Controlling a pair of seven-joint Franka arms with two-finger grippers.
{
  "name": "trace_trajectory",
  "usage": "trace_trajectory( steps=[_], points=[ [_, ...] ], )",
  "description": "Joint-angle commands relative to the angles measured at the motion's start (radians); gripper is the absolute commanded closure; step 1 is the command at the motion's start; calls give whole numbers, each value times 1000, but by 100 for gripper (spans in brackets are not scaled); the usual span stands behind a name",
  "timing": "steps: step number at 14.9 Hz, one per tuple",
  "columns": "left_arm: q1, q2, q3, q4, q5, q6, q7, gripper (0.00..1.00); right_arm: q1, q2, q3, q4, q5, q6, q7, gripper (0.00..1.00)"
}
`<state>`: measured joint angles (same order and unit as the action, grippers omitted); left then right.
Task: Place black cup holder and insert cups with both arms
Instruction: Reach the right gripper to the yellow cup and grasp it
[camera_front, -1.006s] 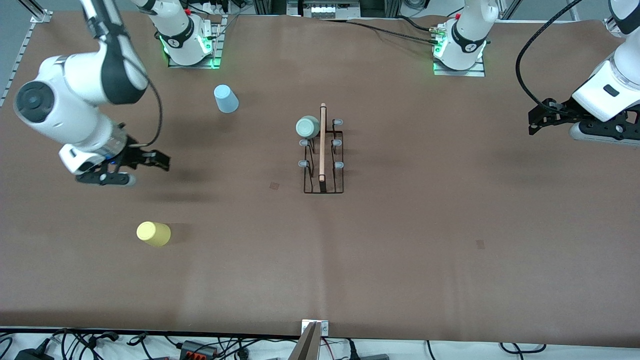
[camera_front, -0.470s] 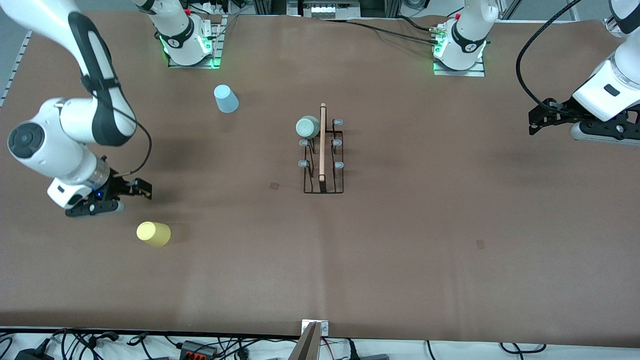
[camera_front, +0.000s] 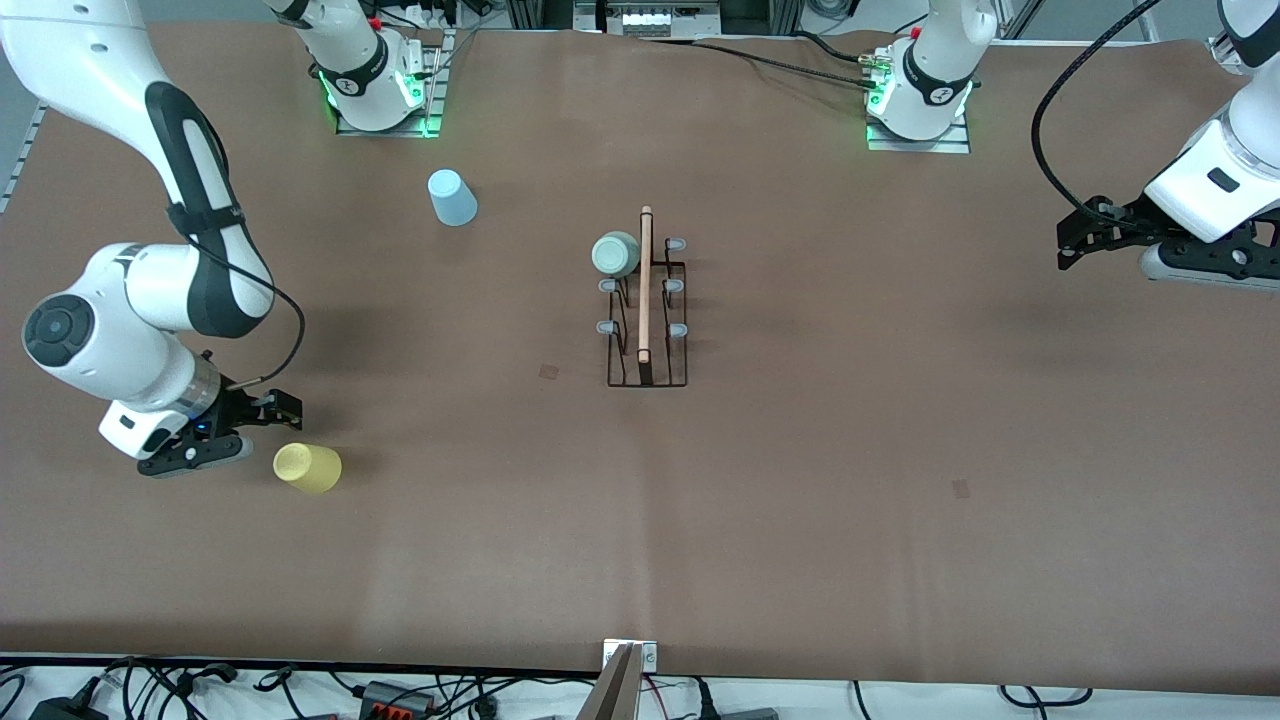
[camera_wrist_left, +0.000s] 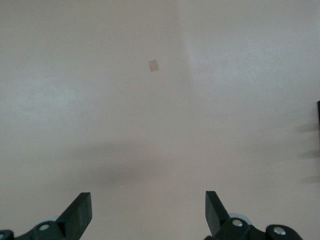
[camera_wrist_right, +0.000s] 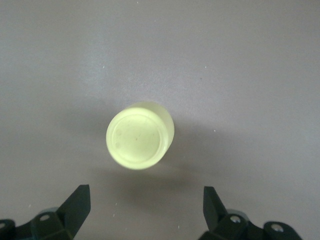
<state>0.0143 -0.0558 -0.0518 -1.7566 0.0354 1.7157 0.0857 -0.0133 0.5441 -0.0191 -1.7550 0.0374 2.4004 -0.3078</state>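
Note:
The black cup holder (camera_front: 646, 372) stands mid-table, its wooden rod (camera_front: 645, 285) along the top. A pale green cup (camera_front: 615, 254) sits on the peg farthest from the front camera, on the side toward the right arm's end. A light blue cup (camera_front: 452, 197) stands upside down near the right arm's base. The yellow cup (camera_front: 307, 467) (camera_wrist_right: 140, 135) stands upside down nearer the front camera. My right gripper (camera_front: 262, 430) (camera_wrist_right: 145, 192) hangs open just beside the yellow cup, holding nothing. My left gripper (camera_front: 1068, 238) (camera_wrist_left: 148, 200) waits open over bare table at the left arm's end.
Brown table covering (camera_front: 800, 520) spreads all round the holder. Two small darker patches (camera_front: 549, 371) (camera_front: 961, 488) mark it. The arms' bases (camera_front: 375, 85) (camera_front: 920, 95) stand along the table's edge farthest from the front camera. Cables and a metal bracket (camera_front: 628, 660) line the edge nearest that camera.
My right arm has swung toward the front camera and come down beside the yellow cup, still open. The left arm, the holder and the cups have not moved.

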Motion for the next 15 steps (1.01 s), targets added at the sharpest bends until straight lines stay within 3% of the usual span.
trace_trajectory(
  steps=[1,15],
  points=[
    [3,14,1,31,-22,-27,9,0,0,53,4,31,29,61,-22,0],
    [1,14,1,31,-23,-27,9,0,12,134,14,89,30,109,-23,0]
  ],
)
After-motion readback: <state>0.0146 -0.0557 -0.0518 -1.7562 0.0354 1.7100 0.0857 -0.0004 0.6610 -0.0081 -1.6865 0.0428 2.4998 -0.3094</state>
